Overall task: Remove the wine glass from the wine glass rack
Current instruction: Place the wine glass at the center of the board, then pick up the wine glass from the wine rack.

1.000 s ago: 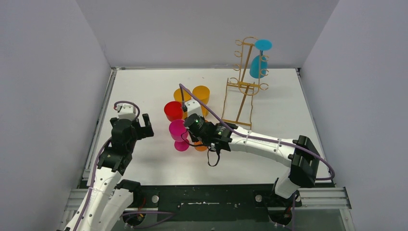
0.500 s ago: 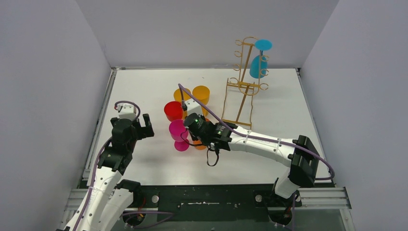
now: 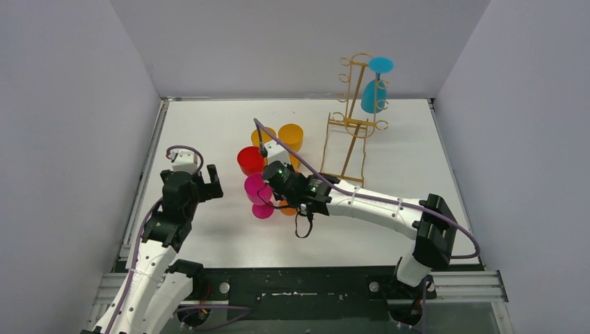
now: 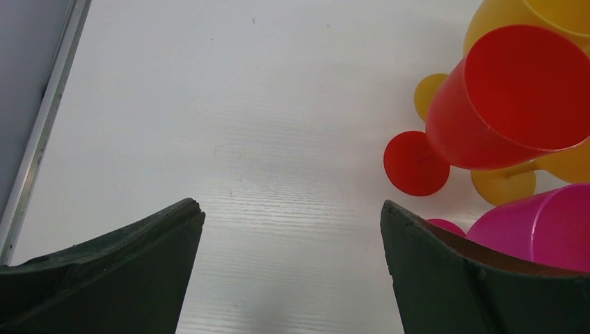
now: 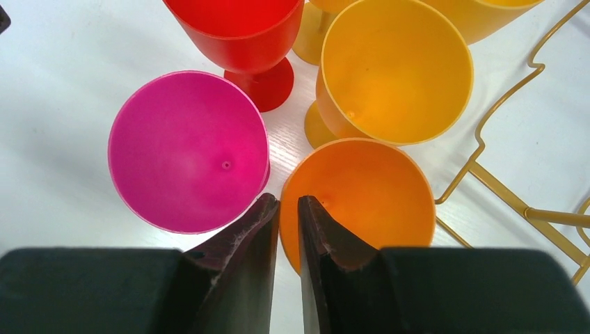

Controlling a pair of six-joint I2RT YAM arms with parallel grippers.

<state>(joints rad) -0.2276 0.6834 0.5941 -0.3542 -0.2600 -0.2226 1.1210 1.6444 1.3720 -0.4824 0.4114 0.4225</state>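
Top external: blue wine glass (image 3: pixel 372 97) hung bowl-down on the wine glass rack (image 3: pixel 350 120); probably light, slick plastic, best taken by its stem. Left wrist: left gripper (image 4: pixel 291 209) stood spread, empty. Right wrist: right gripper (image 5: pixel 288 203) was nearly pressed together at the orange glass (image 5: pixel 362 202) rim; grip unclear.

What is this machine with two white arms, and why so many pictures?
It is a robot with two arms. One picture looks down from above; the others come from a camera on each wrist. On the white table stand a red glass, a pink glass, an orange glass and three yellow glasses. A blue wine glass hangs upside down on the gold wine glass rack. The left hand is open and empty. The right hand has its fingers close together at the orange glass's rim; I cannot tell whether it grips.
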